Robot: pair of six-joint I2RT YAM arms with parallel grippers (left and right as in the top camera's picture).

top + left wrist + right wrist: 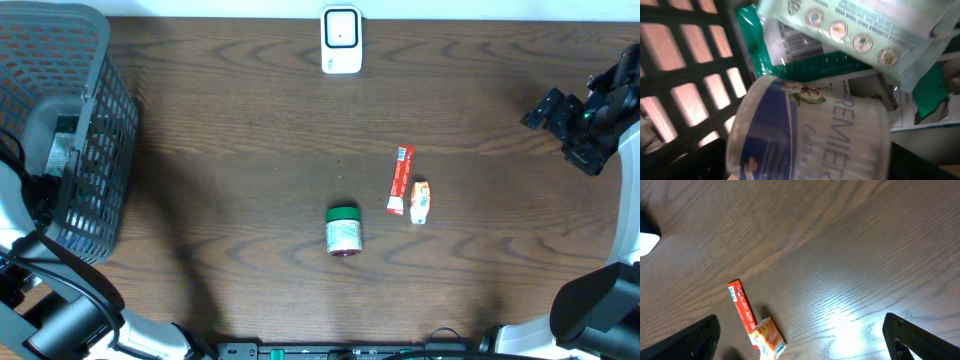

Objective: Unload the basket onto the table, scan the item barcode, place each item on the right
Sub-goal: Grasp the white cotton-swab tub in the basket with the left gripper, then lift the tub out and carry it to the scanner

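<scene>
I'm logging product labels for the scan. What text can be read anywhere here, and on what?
"REMIER", start hidden; cursive below blurred: white tub.
Barcode, digits unreadable: green pack.
Round icons, print blurred: pale pouch.
Print too small: red stick, orange packet, green-lidded jar.

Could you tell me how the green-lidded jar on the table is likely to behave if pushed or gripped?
The jar seems to lie on its side on the table, so a sideways nudge would probably roll it. Its round body looks rigid and should hold shape in a grip. Its smooth-looking label may be slippery.
</scene>
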